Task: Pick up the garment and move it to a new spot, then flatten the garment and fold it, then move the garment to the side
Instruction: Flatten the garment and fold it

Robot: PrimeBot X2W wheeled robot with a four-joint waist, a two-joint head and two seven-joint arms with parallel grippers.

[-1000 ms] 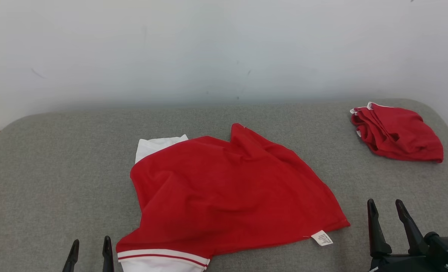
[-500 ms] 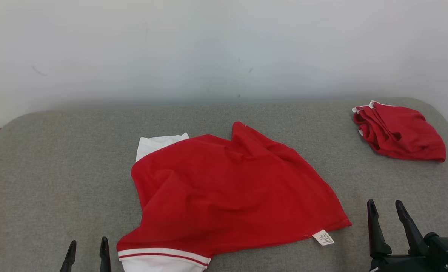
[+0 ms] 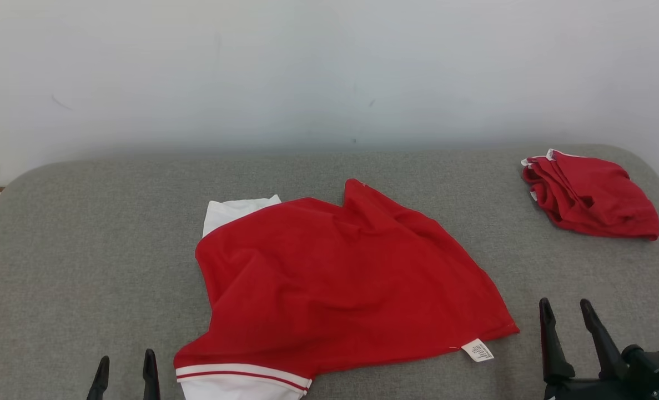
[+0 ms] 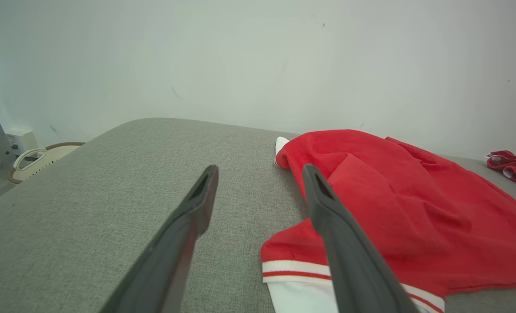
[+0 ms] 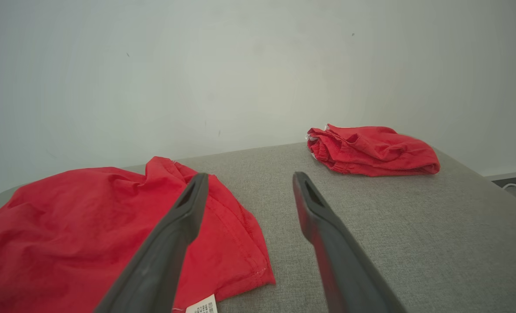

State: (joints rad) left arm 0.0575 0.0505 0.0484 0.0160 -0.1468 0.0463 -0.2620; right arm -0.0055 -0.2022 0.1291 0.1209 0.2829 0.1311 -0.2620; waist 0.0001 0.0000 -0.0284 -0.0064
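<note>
Red garment [image 3: 340, 278] rumpled on grey cushion [image 3: 85, 233], white hem label [image 3: 478, 350], print illegible, another red bundle [image 3: 590, 194] well apart at right, left gripper [image 3: 127, 358] and right gripper [image 3: 564, 304] wide, empty

1. The light is bright and even in all 3 views.
2. A faint shadow lies where the wall [image 3: 329, 83] meets the grey top [image 3: 85, 222].
3. Wrist views bend at the edges; the dark fingers [image 4: 188, 243] look blurry.
</note>
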